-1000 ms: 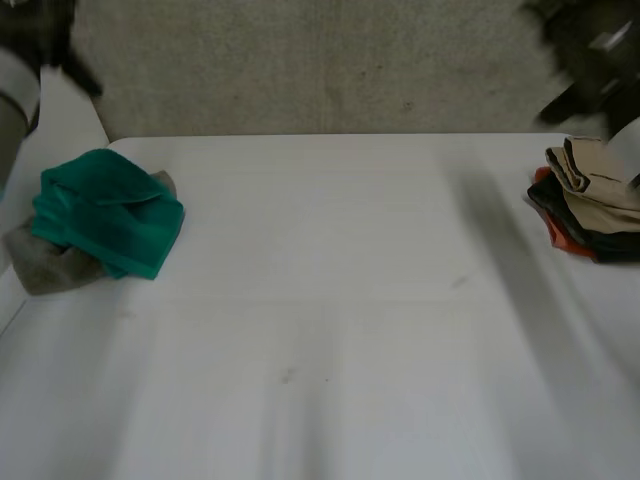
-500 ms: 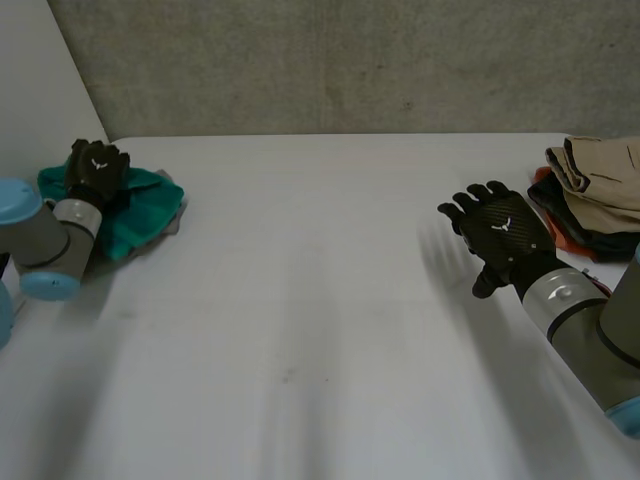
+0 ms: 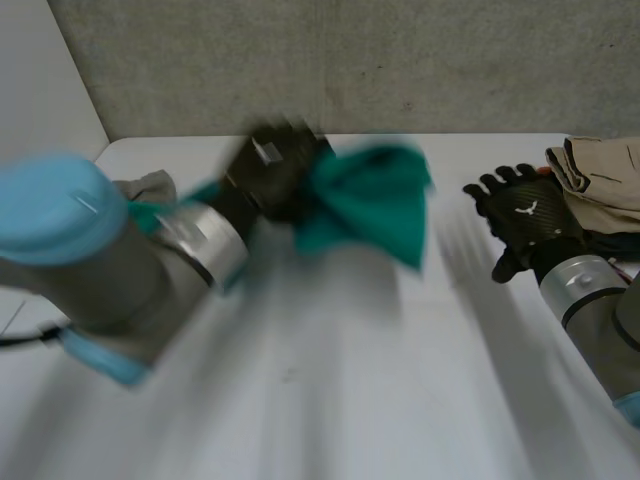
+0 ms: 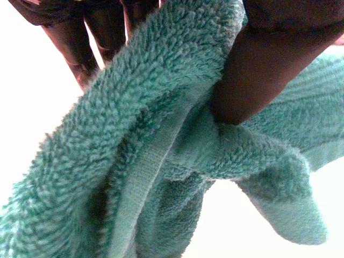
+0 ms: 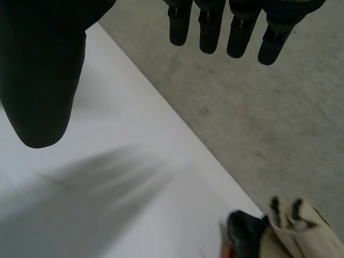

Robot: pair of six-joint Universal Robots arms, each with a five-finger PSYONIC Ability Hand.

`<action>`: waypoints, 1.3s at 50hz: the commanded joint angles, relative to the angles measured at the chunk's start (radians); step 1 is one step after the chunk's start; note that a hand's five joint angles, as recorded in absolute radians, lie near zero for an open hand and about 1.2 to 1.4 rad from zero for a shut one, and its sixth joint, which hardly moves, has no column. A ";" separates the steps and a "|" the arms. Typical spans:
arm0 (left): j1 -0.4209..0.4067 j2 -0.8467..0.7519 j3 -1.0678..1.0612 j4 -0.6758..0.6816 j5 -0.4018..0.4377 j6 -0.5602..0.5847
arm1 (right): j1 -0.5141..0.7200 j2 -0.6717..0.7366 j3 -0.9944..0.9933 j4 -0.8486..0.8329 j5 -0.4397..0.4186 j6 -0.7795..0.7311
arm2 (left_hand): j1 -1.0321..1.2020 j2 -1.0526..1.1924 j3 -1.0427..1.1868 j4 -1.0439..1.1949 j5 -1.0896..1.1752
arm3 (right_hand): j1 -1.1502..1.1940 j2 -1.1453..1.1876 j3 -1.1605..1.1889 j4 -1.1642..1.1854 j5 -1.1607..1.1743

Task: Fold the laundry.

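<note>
White table [image 3: 350, 400]; grey concrete [image 3: 450, 60] beyond.

We find no legible words, numbers or brand names here; a small white emblem [image 3: 521, 210] on the right hand [image 3: 537, 230] carries no readable lettering.

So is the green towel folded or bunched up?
Bunched up, not folded: the towel hangs crumpled from the left hand, whose fingers and thumb pinch it, above the table.
</note>
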 commanded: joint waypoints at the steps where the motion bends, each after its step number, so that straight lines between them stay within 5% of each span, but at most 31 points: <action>1: -0.157 -0.166 -0.031 -0.081 -0.009 0.028 | -0.032 -0.009 -0.016 0.005 0.092 0.002 | -0.597 -0.672 -0.673 -0.687 -0.622 | -0.062 -0.039 -0.039 -0.045 -0.050; 8: -0.139 -0.019 -0.028 -0.083 -0.050 0.027 | -0.024 -0.018 -0.035 0.060 0.141 0.003 | -0.712 -0.788 -0.788 -0.802 -0.737 | -0.062 -0.039 -0.039 -0.045 -0.050; 13: -0.029 0.117 -0.051 -0.087 -0.161 0.033 | -0.006 -0.061 -0.044 0.160 0.144 0.026 | -0.753 -0.829 -0.829 -0.843 -0.778 | -0.062 -0.039 -0.039 -0.045 -0.050; 17: 0.057 0.176 -0.091 -0.087 -0.172 0.036 | 0.066 -0.083 -0.076 0.276 0.144 0.117 | -0.759 -0.835 -0.835 -0.849 -0.784 | -0.062 -0.039 -0.039 -0.045 -0.050; 25: 0.297 0.139 -0.102 -0.083 -0.077 0.134 | 0.169 -0.094 -0.125 0.505 0.126 0.278 | -0.771 -0.846 -0.847 -0.861 -0.796 | -0.062 -0.039 -0.039 -0.045 -0.050; 34: 0.453 -0.111 -0.031 -0.124 0.043 0.402 | 0.273 0.083 -0.130 0.456 0.142 0.270 | -0.747 -0.823 -0.823 -0.838 -0.773 | -0.062 -0.039 -0.039 -0.045 -0.050; 46: 0.404 -0.304 0.064 -0.139 0.046 0.464 | 0.272 0.183 -0.079 0.274 0.165 0.135 | -0.651 -0.726 -0.727 -0.741 -0.676 | 0.153 0.177 0.176 0.171 0.166; 48: 0.389 -0.330 0.085 -0.139 0.045 0.464 | 0.272 0.187 -0.075 0.249 0.175 0.123 | -0.476 -0.551 -0.551 -0.566 -0.501 | 0.299 0.323 0.322 0.317 0.312; 49: 0.372 -0.350 0.103 -0.139 0.045 0.462 | 0.270 0.187 -0.070 0.226 0.182 0.114 | -0.088 -0.163 -0.164 -0.178 -0.113 | 0.623 0.647 0.646 0.640 0.636; 51: 0.360 -0.357 0.110 -0.139 0.042 0.459 | 0.266 0.187 -0.064 0.206 0.182 0.109 | 0.310 0.235 0.234 0.220 0.285 | 1.035 1.059 1.058 1.053 1.048; 54: 0.344 -0.335 0.111 -0.145 0.034 0.452 | 0.258 0.175 -0.064 0.180 0.187 0.105 | 0.312 0.237 0.236 0.222 0.287 | 1.159 1.183 1.182 1.177 1.172; 60: 0.314 -0.085 0.061 -0.205 0.035 0.337 | 0.244 0.005 -0.070 0.201 0.187 0.088 | 0.312 0.237 0.236 0.222 0.287 | 1.159 1.183 1.182 1.177 1.172; 65: 0.317 0.206 -0.005 -0.207 0.042 0.132 | 0.220 -0.173 -0.125 0.253 0.176 -0.035 | 0.312 0.237 0.236 0.222 0.287 | 1.159 1.183 1.182 1.177 1.172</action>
